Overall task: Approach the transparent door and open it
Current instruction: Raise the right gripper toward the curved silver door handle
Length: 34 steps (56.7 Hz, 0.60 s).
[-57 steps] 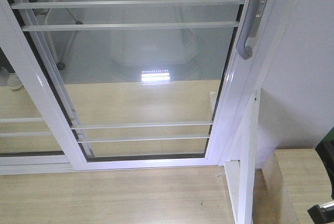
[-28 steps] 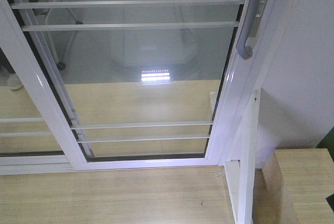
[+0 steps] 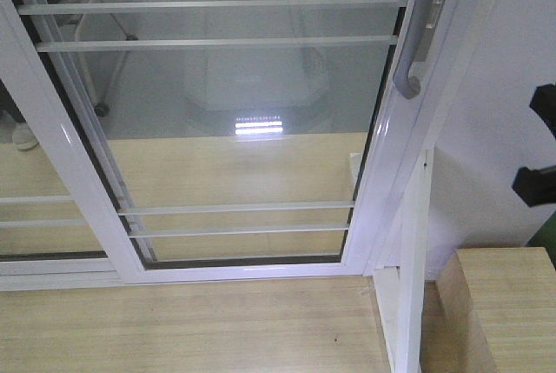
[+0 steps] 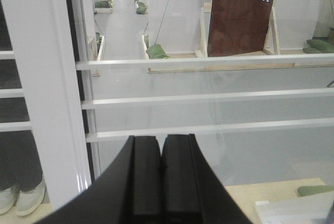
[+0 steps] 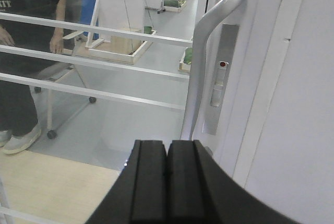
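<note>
Right pincer [image 5: 167,174] risen; curved grey handle [image 5: 194,78] on transparent door [image 3: 234,86]

The transparent door [image 3: 234,86] is clear glass in a glossy white frame, crossed by thin white bars; its handle [image 5: 197,67] is grey, the lock plate [image 5: 220,85] silver with a small red dot. The floor [image 3: 191,329] is pale, fine-grained wood, and the left end effector [image 4: 160,145] and right end effector [image 5: 167,148] are plain black.
</note>
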### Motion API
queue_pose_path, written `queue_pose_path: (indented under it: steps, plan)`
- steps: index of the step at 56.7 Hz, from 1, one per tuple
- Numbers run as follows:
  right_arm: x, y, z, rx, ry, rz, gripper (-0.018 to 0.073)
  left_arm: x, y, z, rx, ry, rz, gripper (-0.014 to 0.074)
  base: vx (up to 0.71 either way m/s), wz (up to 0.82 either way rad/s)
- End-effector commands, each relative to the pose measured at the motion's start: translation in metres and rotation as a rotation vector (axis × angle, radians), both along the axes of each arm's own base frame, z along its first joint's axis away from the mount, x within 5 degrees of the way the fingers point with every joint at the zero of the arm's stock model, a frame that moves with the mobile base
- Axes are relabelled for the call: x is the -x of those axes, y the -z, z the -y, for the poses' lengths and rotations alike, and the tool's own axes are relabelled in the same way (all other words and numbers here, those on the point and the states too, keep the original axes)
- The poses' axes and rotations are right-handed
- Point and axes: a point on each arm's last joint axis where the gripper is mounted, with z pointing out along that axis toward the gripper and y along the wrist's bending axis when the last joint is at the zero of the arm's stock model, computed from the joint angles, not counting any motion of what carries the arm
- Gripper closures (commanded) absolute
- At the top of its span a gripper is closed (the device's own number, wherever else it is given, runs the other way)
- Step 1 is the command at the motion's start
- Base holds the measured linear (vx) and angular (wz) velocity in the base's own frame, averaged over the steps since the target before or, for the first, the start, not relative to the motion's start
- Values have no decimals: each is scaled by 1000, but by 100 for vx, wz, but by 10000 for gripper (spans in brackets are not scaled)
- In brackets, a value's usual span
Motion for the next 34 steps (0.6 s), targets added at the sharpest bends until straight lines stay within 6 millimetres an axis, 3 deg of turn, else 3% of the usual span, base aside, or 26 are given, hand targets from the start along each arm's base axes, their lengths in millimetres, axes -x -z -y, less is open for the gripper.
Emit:
queue_pose_path:
  steps: [1,15,34]
  plan:
    - [-16,-21,-6,-23,-21,120,558,-14,-23,2,27,0,140,594,0,0]
    - [-41,-19,-16,-50,-57,199,558,-28,-18,3,27,-2,139,594,0,0]
    - [-48,-19,-19,-68,-69,240,540,-28,-19,3,28,-2,148,592,0,0]
